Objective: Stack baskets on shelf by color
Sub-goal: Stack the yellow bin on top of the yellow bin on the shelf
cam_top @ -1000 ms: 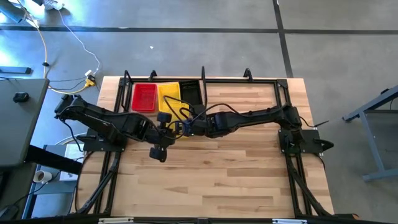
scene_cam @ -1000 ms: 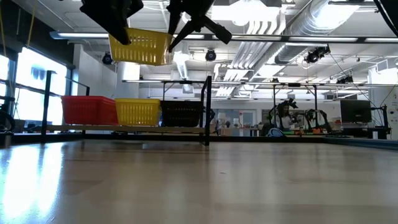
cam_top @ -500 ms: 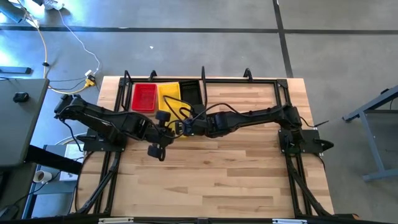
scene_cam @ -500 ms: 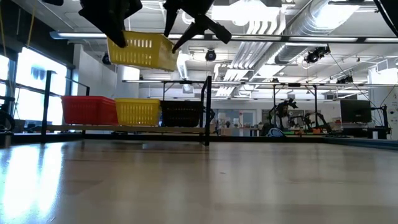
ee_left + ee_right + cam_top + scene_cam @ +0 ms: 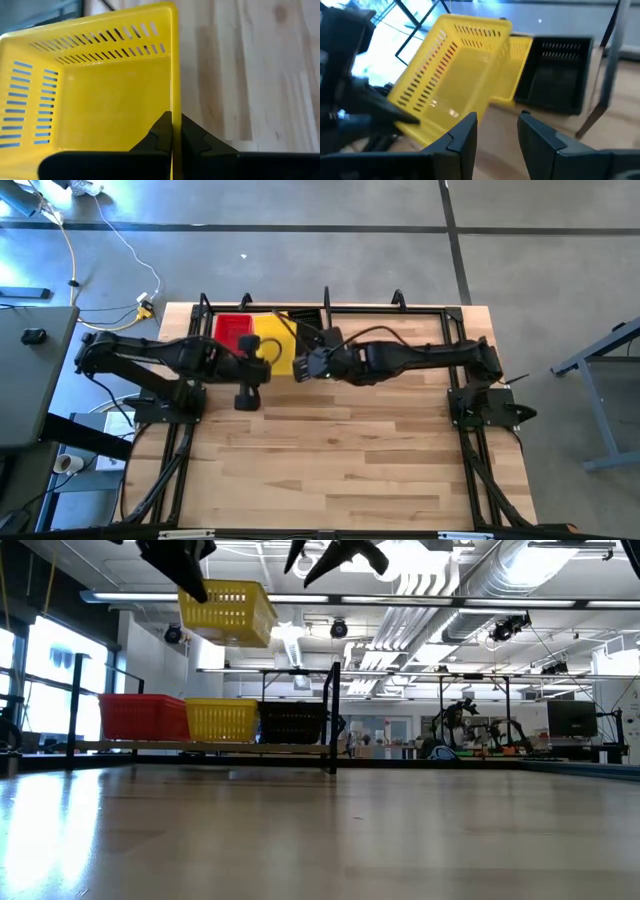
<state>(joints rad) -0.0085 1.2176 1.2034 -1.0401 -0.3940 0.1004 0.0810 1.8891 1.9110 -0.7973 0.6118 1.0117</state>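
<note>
Two arms, both matte black, built of slim tubular links joined by thicker rounded joint housings. Black cables loop loose along forearm of each arm near wrist. Left claw (image 5: 171, 132): two flat black fingers, angular, stepped edges toward tips. Right claw (image 5: 497, 131): two broad black fingers (image 5: 465, 131), blocky, bevelled inner faces, mounted on wide black crossbar. Bases: black boxy mounts, bolted on black tube frame at each side of bench. No markings or screws readable.
</note>
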